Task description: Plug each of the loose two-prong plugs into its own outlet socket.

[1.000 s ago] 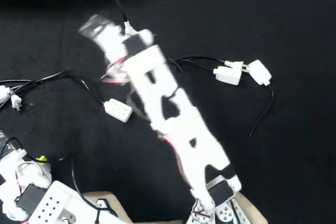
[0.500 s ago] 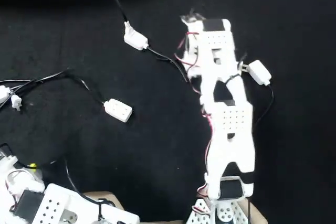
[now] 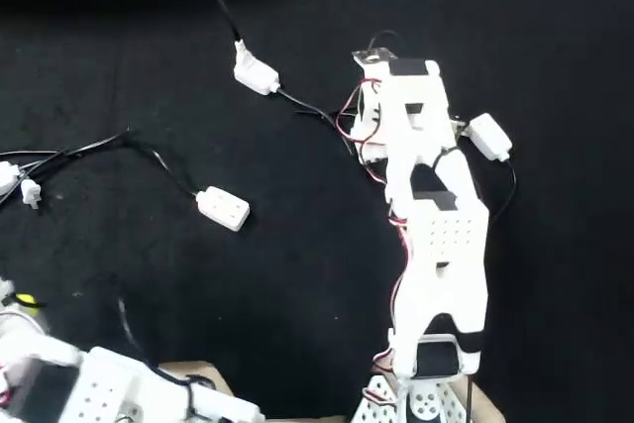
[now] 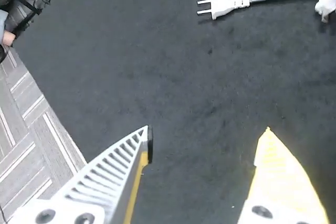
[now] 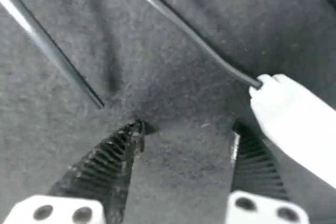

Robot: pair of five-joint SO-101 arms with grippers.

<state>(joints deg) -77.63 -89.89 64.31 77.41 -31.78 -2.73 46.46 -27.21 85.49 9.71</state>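
High view: the white right arm (image 3: pixel 441 235) stretches from the near edge across the black cloth-covered table (image 3: pixel 119 274), its head lowered beside a white rounded plug (image 3: pixel 490 136) on the right. In the right wrist view its jaws are spread with tips at the cloth, one just beside a white plastic block (image 5: pixel 294 114) on a black cable (image 5: pixel 178 30). A white oblong outlet socket (image 3: pixel 223 208) lies at mid-table and a second white socket (image 3: pixel 256 73) farther back, well apart. The left arm (image 3: pixel 89 393) sits at the near left corner. In the left wrist view its jaws are spread wide, holding nothing, near the table's edge. A white two-prong plug (image 4: pixel 223 5) lies loose beyond them, with grey carpet-tile floor (image 4: pixel 21 129) alongside.
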